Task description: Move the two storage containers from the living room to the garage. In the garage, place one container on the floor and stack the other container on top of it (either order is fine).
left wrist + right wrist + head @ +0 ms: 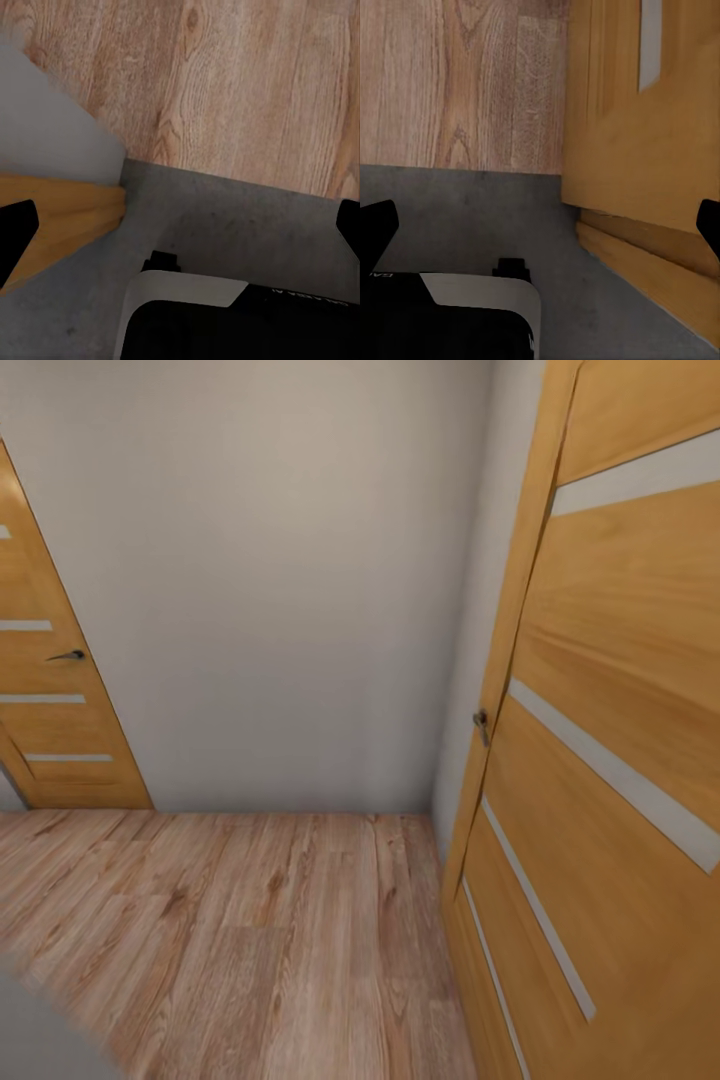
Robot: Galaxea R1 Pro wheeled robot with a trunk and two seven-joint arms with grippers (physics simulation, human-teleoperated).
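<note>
The two storage containers are out of view. My left gripper [181, 229] is open, its black fingertips wide apart with nothing between them, hanging over the dark grey concrete floor [247, 225] where it meets light wood planks [247, 82]. My right gripper [542, 225] is also open and empty, above the same grey floor [457, 210], close to an orange wooden door [645, 150].
In the head view a wood-plank hallway [250, 920] ends at a pale grey wall [280, 580]. An open orange door [620, 760] with a handle [482, 725] stands close on the right. A closed matching door [50, 690] is at the left. My white-and-black base [225, 315] sits below the grippers.
</note>
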